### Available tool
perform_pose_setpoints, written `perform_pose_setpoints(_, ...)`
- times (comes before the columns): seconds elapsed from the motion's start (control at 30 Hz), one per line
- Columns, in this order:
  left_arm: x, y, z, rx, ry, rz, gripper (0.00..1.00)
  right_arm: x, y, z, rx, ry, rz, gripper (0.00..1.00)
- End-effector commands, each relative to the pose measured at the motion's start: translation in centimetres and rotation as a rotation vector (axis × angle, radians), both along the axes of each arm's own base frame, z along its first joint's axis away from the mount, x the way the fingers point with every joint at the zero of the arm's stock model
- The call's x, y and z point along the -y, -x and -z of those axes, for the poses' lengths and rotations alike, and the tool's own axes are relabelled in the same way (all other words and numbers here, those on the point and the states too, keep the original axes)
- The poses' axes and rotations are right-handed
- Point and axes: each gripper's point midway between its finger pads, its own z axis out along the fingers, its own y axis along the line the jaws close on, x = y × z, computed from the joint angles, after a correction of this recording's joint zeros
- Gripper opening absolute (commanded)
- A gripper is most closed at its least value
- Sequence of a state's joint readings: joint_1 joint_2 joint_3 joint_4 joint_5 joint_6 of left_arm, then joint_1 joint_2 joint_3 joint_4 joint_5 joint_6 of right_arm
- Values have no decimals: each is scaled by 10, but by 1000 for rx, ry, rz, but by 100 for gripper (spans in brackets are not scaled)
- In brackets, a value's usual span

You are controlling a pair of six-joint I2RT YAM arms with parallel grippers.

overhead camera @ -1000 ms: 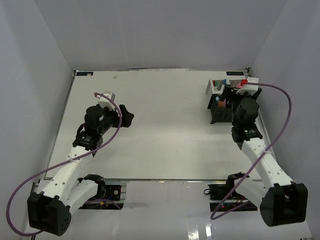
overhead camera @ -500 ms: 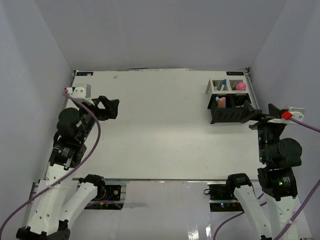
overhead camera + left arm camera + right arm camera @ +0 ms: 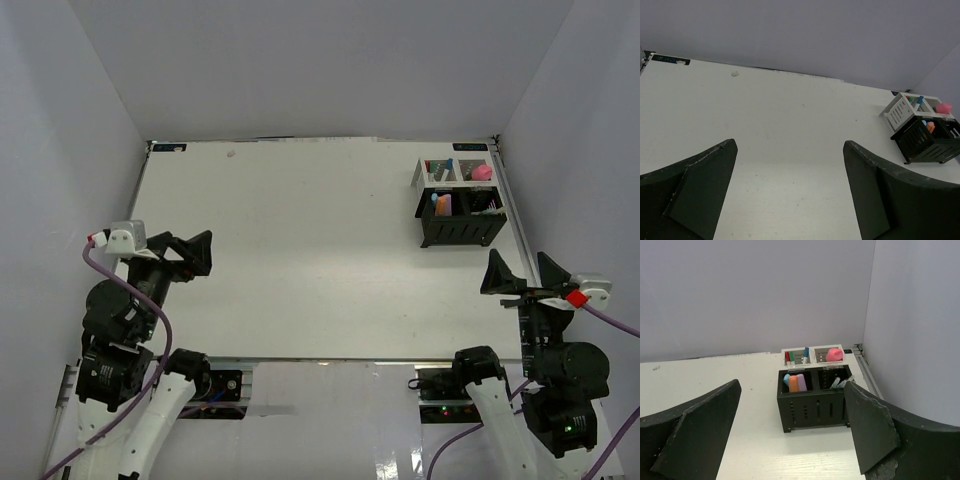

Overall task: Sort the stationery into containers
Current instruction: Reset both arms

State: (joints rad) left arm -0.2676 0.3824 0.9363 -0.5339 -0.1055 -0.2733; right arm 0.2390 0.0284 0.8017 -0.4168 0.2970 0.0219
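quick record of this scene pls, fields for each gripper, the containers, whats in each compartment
left gripper: open, holding nothing, near left of the table
right gripper: open, holding nothing, near right, facing the containers
black organizer: upright, far right of table
black left compartment: blue, orange and purple chunky items
black right compartment: a few items, too small to name
white mesh compartments: joined behind the black one; pens in the left, rounded pink object in the right

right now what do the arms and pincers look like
The left arm and right arm are white links with black joints. The left pincer and right pincer have black wedge fingers. Purple cables trail both; a red tab marks the right wrist.
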Motion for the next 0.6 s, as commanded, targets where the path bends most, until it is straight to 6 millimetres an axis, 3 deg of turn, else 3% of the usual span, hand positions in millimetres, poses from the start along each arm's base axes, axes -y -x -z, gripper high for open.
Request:
perform_pose_setpoints(0.0, -11, 2, 25, -56, -7, -59, 98, 0, -2, 14, -30, 21, 3, 90)
perform_pose_setpoints(0.33, 1, -9, 67, -155, 12, -19, 98, -4, -8, 24, -57, 32, -15, 90)
perform_pose_setpoints(0.57, 7, -14, 75, -176, 10, 1, 98, -7, -10, 27, -65, 37, -25, 90)
